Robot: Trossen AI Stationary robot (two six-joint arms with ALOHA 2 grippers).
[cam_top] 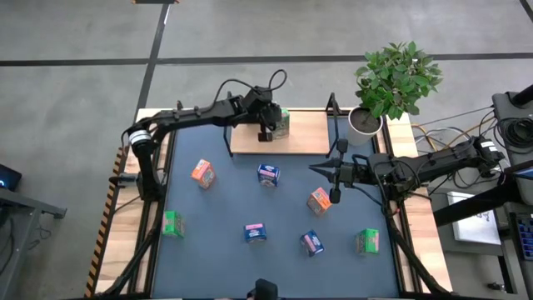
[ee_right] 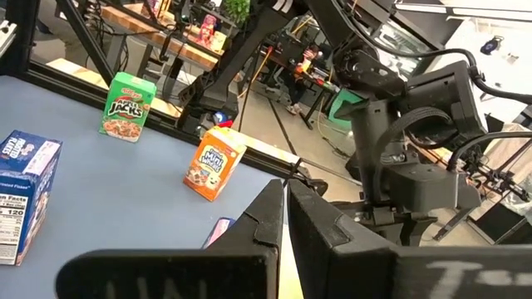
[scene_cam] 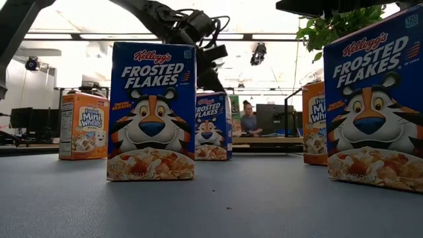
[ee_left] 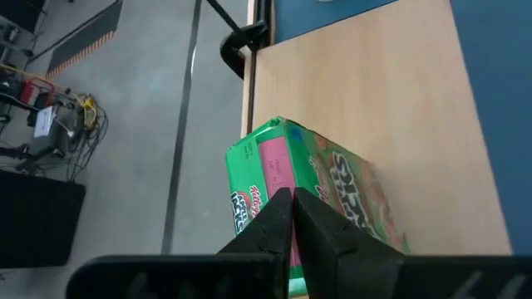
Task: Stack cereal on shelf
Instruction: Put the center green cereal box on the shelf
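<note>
A green cereal box stands on the shelf, a light-wood board at the table's far edge. My left gripper is shut, its tips right at that box's upper end, nothing between the fingers. Several more cereal boxes stand on the blue table: orange, blue, orange, green, blue, blue, green. My right gripper hovers shut over the table's right side, its shut fingers also plain in the wrist view. My left gripper reaches the green box's pink upper end with shut fingers, slanting down from the table's left side. The fingertips overlap that end in the wrist view, and I cannot tell whether they touch it. The box rests on the shelf board.
A potted plant stands at the far right corner beside the shelf. Black posts rise at the shelf's ends. Free board lies to the right of the green box. A person sits in the room behind the table.
</note>
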